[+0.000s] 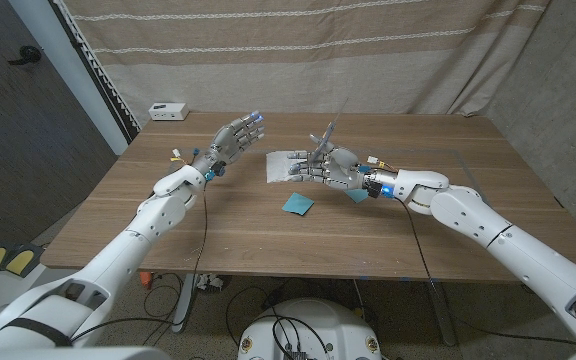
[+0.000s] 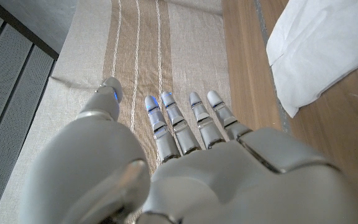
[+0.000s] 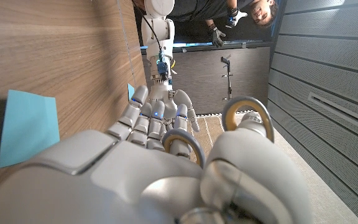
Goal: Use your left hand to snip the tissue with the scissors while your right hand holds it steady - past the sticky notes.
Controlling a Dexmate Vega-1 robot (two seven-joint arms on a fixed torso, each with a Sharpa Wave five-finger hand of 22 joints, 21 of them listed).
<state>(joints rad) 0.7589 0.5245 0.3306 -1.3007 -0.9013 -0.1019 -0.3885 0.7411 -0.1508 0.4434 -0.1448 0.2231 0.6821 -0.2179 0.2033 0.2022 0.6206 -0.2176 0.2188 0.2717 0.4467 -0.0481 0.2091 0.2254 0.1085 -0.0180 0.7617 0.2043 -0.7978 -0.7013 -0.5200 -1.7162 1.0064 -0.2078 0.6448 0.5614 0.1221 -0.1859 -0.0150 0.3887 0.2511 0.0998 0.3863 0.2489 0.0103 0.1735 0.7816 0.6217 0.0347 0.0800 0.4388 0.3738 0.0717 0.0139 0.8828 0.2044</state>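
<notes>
Wooden table [image 1: 368,230], mid-task: white tissue [image 1: 286,166] lies flat toward far centre, blue sticky notes [image 1: 297,204] just nearer. Right hand [image 1: 330,168] grips scissors [image 1: 323,135], blades up, at tissue's right edge. Left hand [image 1: 230,138], fingers straight & apart, holds nothing, hovering left of tissue.

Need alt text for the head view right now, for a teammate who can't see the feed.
The right hand holds the scissors raised over the white tissue on the far part of the wooden table. The left hand hovers open beside the tissue, holding nothing. A blue sticky note lies nearer the robot.
</notes>
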